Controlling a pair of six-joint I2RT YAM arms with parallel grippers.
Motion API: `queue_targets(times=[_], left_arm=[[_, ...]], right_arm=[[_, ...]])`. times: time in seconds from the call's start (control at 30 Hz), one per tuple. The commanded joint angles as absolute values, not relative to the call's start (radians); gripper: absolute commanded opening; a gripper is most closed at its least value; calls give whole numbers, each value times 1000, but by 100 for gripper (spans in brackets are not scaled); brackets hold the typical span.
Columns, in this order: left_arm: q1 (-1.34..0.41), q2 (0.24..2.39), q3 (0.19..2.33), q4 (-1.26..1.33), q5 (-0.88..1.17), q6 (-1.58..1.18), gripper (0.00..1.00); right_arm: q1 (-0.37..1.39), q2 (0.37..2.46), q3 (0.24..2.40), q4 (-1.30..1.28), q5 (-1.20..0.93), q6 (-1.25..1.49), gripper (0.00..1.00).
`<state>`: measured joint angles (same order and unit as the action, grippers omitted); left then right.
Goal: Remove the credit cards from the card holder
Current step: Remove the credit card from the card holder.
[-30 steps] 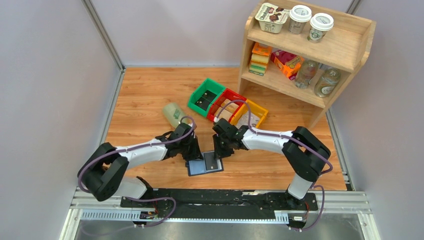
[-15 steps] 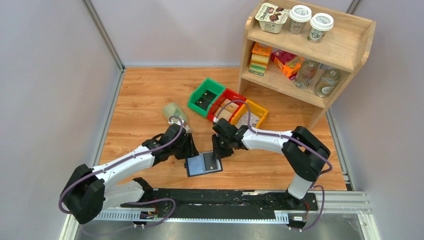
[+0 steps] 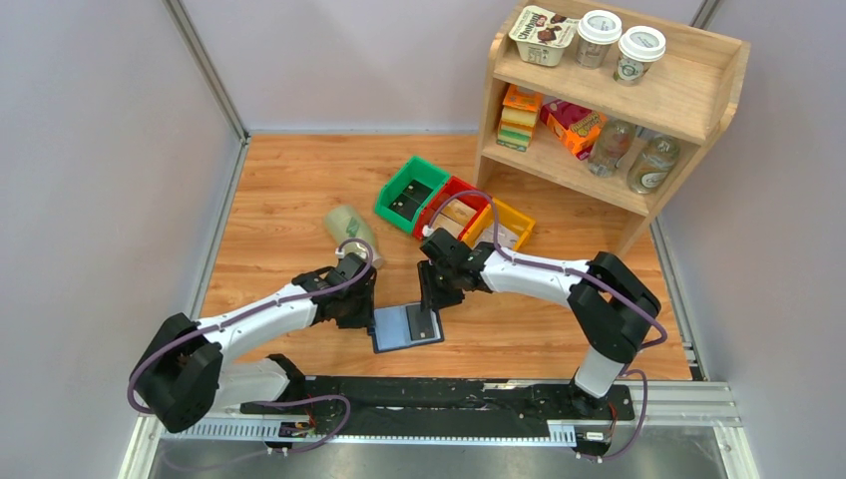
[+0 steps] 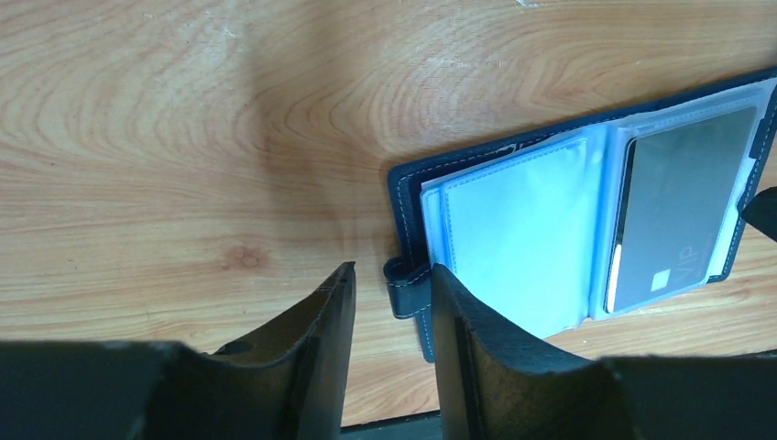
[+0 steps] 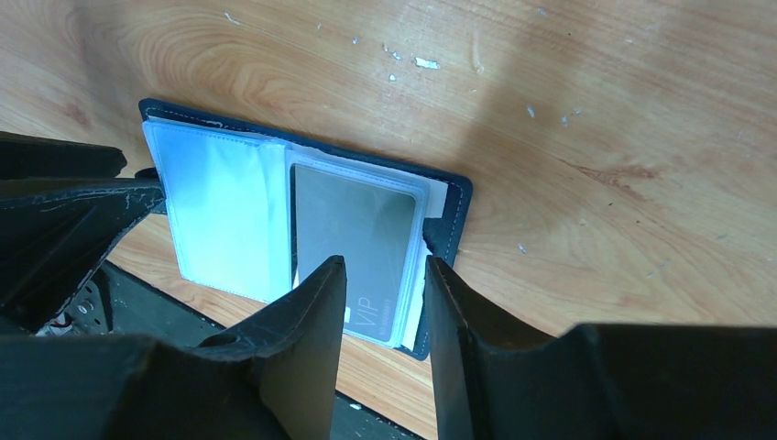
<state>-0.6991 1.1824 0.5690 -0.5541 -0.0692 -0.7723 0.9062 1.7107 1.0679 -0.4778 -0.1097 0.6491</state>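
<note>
The navy card holder (image 3: 406, 327) lies open near the table's front edge. Its left half shows pale blue sleeves (image 4: 522, 229). Its right half holds a dark grey credit card marked VIP (image 4: 673, 206), also seen in the right wrist view (image 5: 353, 220). My left gripper (image 4: 392, 280) is open and low at the holder's left edge, with the snap tab (image 4: 406, 286) between its fingertips. My right gripper (image 5: 383, 268) is open just above the right half, its fingertips straddling the card's right edge. In the top view the left gripper (image 3: 361, 309) and right gripper (image 3: 430, 297) flank the holder.
Green (image 3: 409, 193), red (image 3: 451, 207) and yellow (image 3: 502, 228) bins stand behind the holder. A pale green bottle (image 3: 349, 230) lies behind my left arm. A wooden shelf (image 3: 638, 95) with groceries stands at the back right. The black front rail (image 3: 439, 394) runs just below the holder.
My left gripper has moved left and nearer, from behind the holder's left half to its left edge at the snap tab. My right gripper shifted slightly away. The holder stays open.
</note>
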Motion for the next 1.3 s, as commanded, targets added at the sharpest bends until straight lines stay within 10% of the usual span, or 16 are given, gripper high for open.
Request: queue_targets(times=[0.0, 1.27], left_arm=[[-703, 1201, 595, -561, -69, -747, 42], [-703, 1187, 584, -492, 17, -790, 26]], right_arm=[[913, 1707, 1103, -488, -109, 643, 40], [982, 1819, 1209, -551, -140, 621, 35]])
